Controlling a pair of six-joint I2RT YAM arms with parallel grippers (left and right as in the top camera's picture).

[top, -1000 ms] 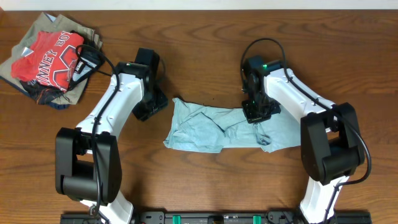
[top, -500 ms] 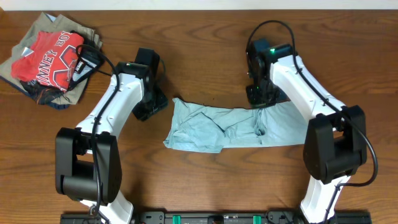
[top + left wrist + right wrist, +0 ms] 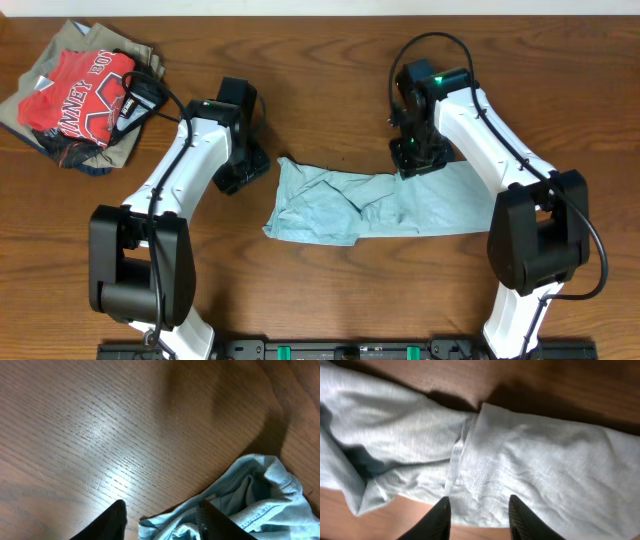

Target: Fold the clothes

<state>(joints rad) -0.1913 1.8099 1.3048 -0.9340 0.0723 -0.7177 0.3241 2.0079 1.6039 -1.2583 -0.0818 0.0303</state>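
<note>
Blue-grey shirt (image 3: 370,205) lies rumpled on the table (image 3: 320,60), a long bunched strip running from one claw to the other. Right claw (image 3: 477,519) is spread with nothing between its fingers and hangs right over the cloth. A stitched seam (image 3: 456,462) runs just ahead of it, and the shirt's far edge is further ahead with bare wood beyond. Left claw (image 3: 162,522) is also spread. The shirt's crumpled corner is just ahead and to its right, reaching in between the fingertips; can't tell if it touches. Step looks like grabbing both ends to pull the shirt flat before any fold. To do it well, the right claw should drop on the edge ahead, not the panel beneath it, and catch every layer there. The left claw should close on the corner hem, not a loose wrinkle. Then pull apart evenly and low so nothing bunches. Red shirt (image 3: 80,95) sits well apart from the left claw, on its side away from the blue-grey shirt; leave it.
</note>
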